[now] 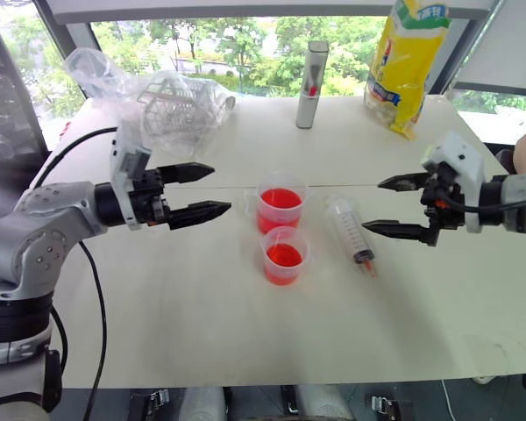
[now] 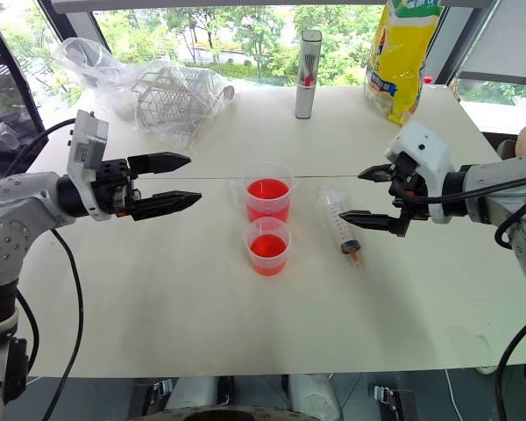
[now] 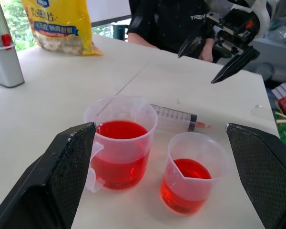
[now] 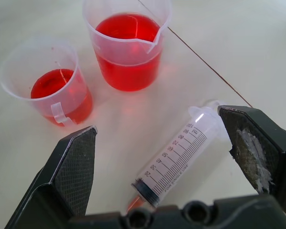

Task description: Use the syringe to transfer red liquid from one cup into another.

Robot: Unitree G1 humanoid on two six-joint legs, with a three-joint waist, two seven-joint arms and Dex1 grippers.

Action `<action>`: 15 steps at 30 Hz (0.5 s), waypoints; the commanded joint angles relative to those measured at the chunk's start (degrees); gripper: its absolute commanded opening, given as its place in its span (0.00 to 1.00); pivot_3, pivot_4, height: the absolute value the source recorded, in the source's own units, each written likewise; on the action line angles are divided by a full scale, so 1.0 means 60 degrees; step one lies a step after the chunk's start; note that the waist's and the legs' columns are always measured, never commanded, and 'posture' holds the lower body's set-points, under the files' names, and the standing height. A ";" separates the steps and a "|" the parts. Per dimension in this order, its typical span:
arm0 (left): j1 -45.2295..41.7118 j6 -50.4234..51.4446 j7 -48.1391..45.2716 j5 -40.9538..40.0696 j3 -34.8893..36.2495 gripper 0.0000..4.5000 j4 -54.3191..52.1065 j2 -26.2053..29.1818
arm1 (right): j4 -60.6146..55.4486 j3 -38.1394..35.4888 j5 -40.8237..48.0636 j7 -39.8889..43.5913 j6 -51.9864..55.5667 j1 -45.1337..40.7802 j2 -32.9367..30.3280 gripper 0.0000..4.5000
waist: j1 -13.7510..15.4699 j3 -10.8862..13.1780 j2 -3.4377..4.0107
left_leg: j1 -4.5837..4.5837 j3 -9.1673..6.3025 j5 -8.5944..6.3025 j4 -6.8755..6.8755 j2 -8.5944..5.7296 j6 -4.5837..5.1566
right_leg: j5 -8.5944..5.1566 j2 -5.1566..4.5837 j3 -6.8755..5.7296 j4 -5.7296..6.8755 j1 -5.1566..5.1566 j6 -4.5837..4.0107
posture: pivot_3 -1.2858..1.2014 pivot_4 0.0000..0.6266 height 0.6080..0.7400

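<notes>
The syringe (image 1: 350,231) lies flat on the surface (image 1: 202,324), orange tip toward the robot; both claws, left (image 1: 195,193) and right (image 1: 394,207), gape apart, empty.

Two clear plastic cups holding red liquid stand on the white table (image 2: 158,298): one larger, wider measuring cup (image 2: 267,193) and one smaller, narrower cup (image 2: 267,246) at its 6 o'clock. One large clear plastic syringe (image 2: 338,221) lies at their 3 o'clock. One grey upright cylinder with a red mark (image 2: 308,74) stands at 12 o'clock, one yellow printed bag (image 2: 401,54) at 1 o'clock, and one crumpled clear plastic bag over a wire basket (image 2: 162,98) at 10 o'clock
</notes>
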 commanded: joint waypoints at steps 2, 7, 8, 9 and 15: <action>-0.0048 -0.0191 -0.0101 0.0028 0.0046 1.00 -0.0069 0.0047 | -0.0379 -0.0491 0.0136 -0.0086 0.0181 0.0023 -0.0210 0.99 | 0.0007 0.0000 0.0000 | 0.0000 -0.0001 0.0000 0.0000 0.0000 0.0000 | 0.0000 0.0000 0.0000 0.0000 0.0000 0.0000 | 0.52 0.24 1.00; 0.0010 -0.0175 -0.0212 0.0022 0.0131 1.00 -0.0079 0.0157 | -0.0759 -0.0605 0.0399 -0.0279 0.0704 -0.0017 -0.0224 0.99 | 0.0001 0.0000 0.0000 | 0.0000 0.0000 0.0000 0.0000 0.0000 0.0000 | 0.0000 0.0000 0.0000 0.0000 0.0000 0.0000 | 0.52 0.24 1.00; -0.0019 -0.0189 -0.0208 0.0067 0.0083 1.00 -0.0046 0.0142 | -0.0736 -0.0529 0.0371 -0.0277 0.0738 -0.0046 -0.0253 0.99 | 0.0001 0.0000 0.0000 | 0.0000 -0.0001 0.0000 -0.0001 0.0001 0.0000 | 0.0000 0.0000 0.0000 0.0000 0.0000 0.0000 | 0.52 0.24 1.00; -0.0041 -0.0204 -0.0213 0.0107 0.0050 1.00 -0.0019 0.0134 | -0.0672 -0.0414 0.0315 -0.0322 0.0794 -0.0104 -0.0258 0.99 | 0.0002 0.0000 0.0000 | 0.0000 -0.0001 0.0000 -0.0001 0.0001 0.0000 | 0.0000 0.0000 0.0000 0.0000 0.0000 0.0000 | 0.52 0.24 1.00; -0.0220 -0.0444 -0.0332 0.0476 -0.0213 1.00 0.0211 0.0076 | 0.0151 0.1015 -0.0024 -0.1016 0.2500 -0.1622 -0.0031 0.99 | -0.0030 0.0000 0.0001 | 0.0007 0.0002 0.0000 0.0002 0.0000 0.0000 | 0.0000 0.0000 0.0003 0.0003 0.0001 0.0000 | 0.52 0.24 1.00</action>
